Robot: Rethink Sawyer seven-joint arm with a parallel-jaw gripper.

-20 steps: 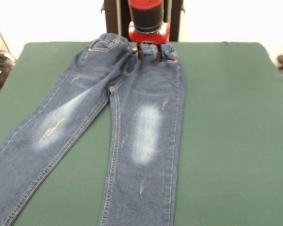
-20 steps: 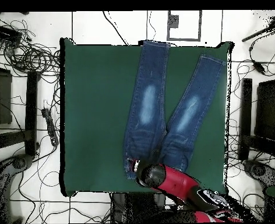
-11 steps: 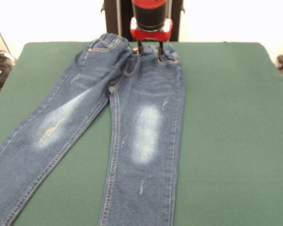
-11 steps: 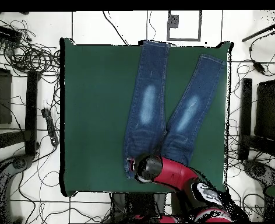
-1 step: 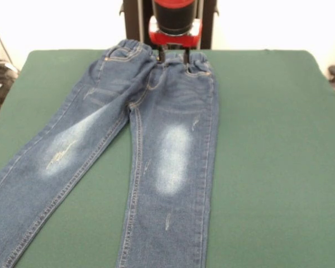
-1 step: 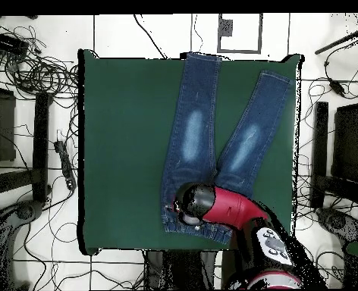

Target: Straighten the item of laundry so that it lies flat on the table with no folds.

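1. The green table (image 5: 268, 139) fills the scene, felt-like top, with plenty of bare surface on one side of the garment.
2. The child's blue jeans (image 5: 173, 151) lie front-up towards one side of the table, waistband at the robot's edge, both legs running away across the top in a V and reaching the opposite edge.
3. Faded thigh patches look smooth; the legs show no obvious folds, though the hip on one side appears slightly bunched.
4. The gripper (image 5: 173, 54) sits right at the middle of the waistband, fingers wide apart and straddling the elastic — they are not pinching cloth.
5. To do this well, I'd say: tug gently and evenly along the waistband, keep low, and avoid dragging the legs into new wrinkles.
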